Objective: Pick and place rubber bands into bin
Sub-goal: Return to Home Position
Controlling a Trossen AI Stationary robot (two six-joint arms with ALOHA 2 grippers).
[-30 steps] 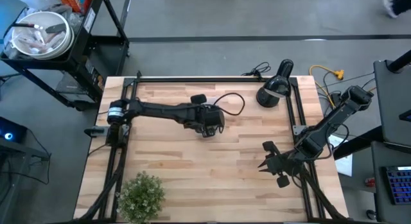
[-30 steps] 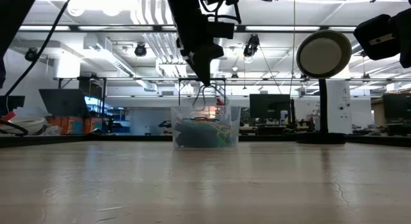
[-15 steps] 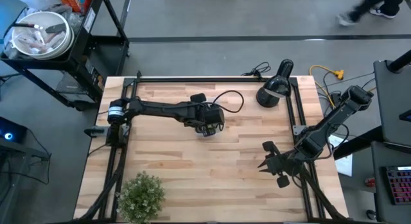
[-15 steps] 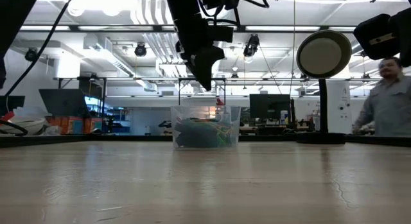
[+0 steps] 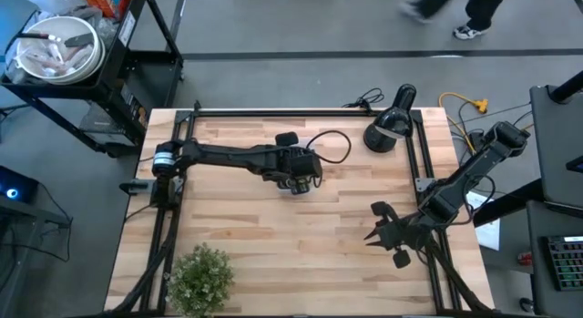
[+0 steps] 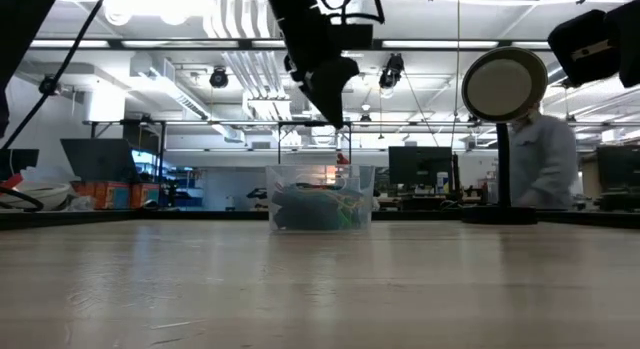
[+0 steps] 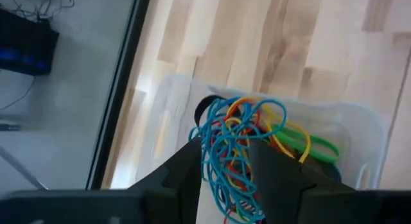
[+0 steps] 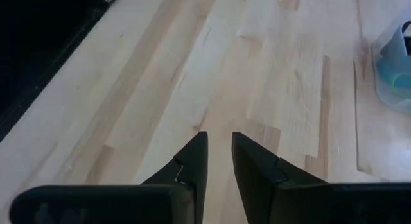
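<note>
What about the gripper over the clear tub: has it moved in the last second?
Yes. In the low view, the left gripper has risen farther above the bin and drifted slightly toward the bin's right side.

My high camera hangs overhead, looking straight down on the whole table (image 5: 237, 218); my low one sits at table height by the near edge, facing level towards the far room. Each wrist camera peers closely past its own fingers (image 7: 186, 172); low and wrist views share the bin (image 6: 320, 197).
</note>
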